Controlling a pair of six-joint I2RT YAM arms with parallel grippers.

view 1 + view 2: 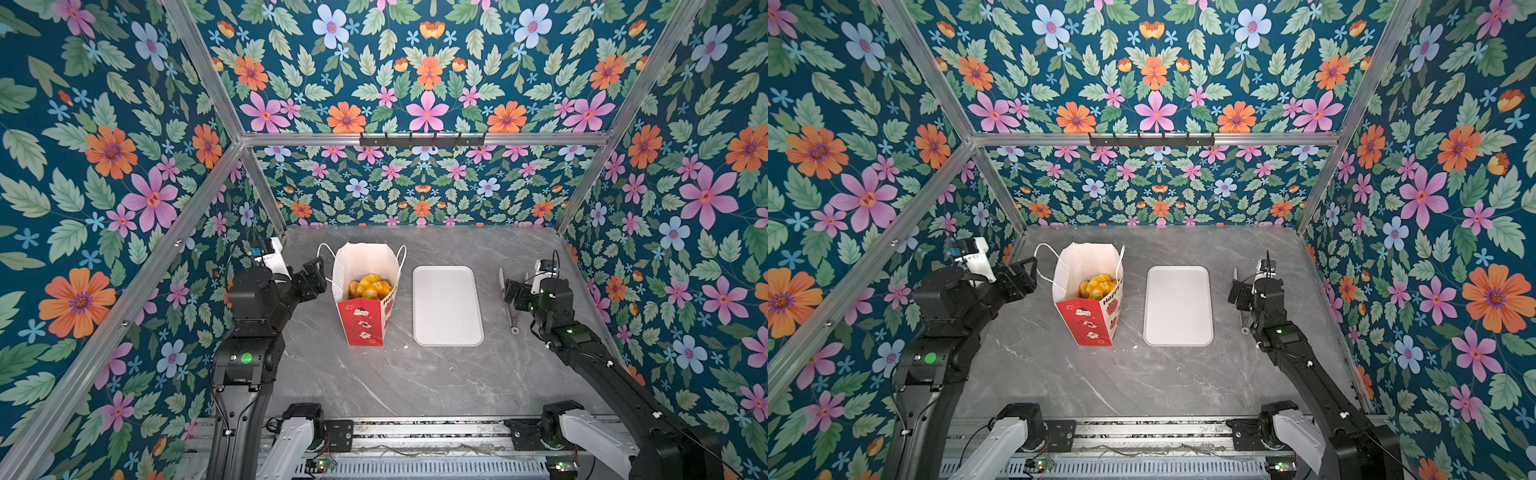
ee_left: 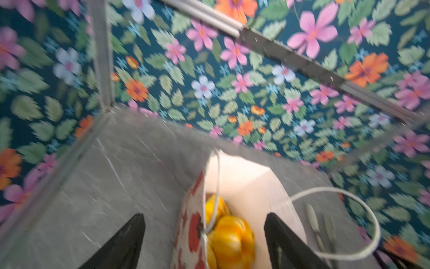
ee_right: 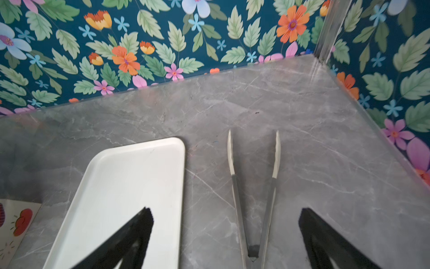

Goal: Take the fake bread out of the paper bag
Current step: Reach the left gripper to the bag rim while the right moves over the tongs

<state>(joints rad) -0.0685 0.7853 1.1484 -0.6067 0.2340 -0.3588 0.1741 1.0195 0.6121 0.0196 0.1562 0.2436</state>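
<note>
Tools gape empty: left tool (image 2: pixel 204 216) to the left of paper bag (image 2: pixel 244 181), right tool (image 3: pixel 226 210) over tongs (image 3: pixel 235 186).

Light bright and even; one wrist view smeared.
Both top views sharp, lit diffusely from above, with only faint soft shadows on the table (image 1: pixel 415 382) and a warm glow inside the paper bag (image 1: pixel 365 324). Wide-angle stretch strongest toward 10 and 2 o'clock, frame bars splayed. Left wrist view heavily motion-blurred: wallpaper streaked, fake bread (image 2: pixel 232 240) soft. Right wrist view crisp on tongs (image 3: pixel 237 198) and tray (image 3: pixel 130 186); right gripper (image 3: pixel 225 214) close, fingers (image 3: pixel 130 240) out of focus; wallpaper faintly mirrored in the glossy tabletop's far edge.
</note>
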